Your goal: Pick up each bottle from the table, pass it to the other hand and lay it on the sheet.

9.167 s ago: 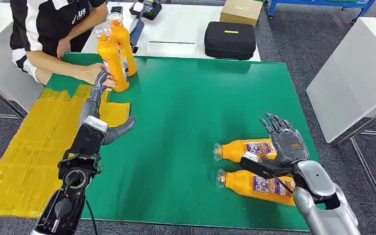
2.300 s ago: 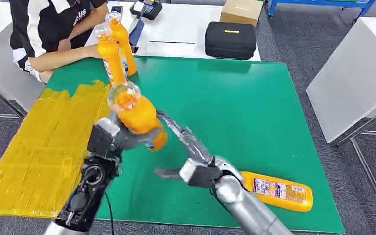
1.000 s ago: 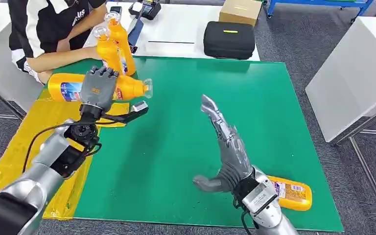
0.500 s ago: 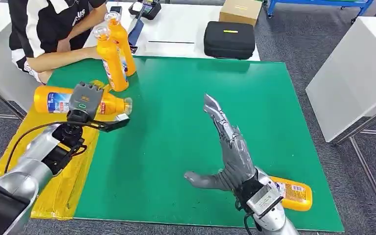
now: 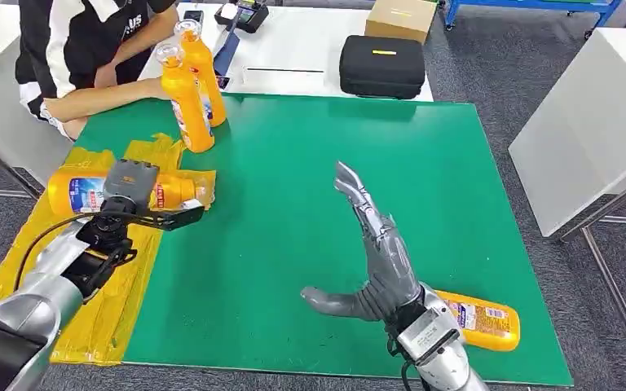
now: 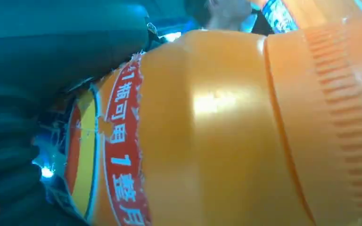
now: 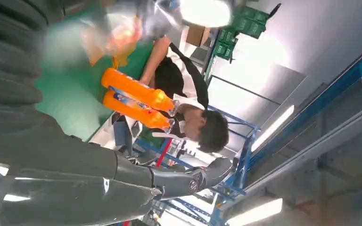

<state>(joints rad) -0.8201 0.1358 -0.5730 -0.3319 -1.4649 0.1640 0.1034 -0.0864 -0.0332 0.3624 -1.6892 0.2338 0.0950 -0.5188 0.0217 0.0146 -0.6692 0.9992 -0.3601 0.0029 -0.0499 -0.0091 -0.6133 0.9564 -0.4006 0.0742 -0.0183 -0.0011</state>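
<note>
Bottle (image 5: 81,192) lowered onto yellow sheet (image 5: 57,285), gripped under left hand (image 5: 130,181)

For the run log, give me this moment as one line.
left hand: holds bottle over sheet | right hand: open, empty | second bottle: lying on table

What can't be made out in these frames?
- Head view: whether the held bottle touches the yellow sheet yet; the left hand covers its middle.
- Head view: the lying bottle is partly hidden behind the right hand's wrist.
- Left wrist view: the bottle fills most of the frame; the sheet is hidden.
- Right wrist view: the near blur is unreadable.
- Label text: too small in the head view.
</note>
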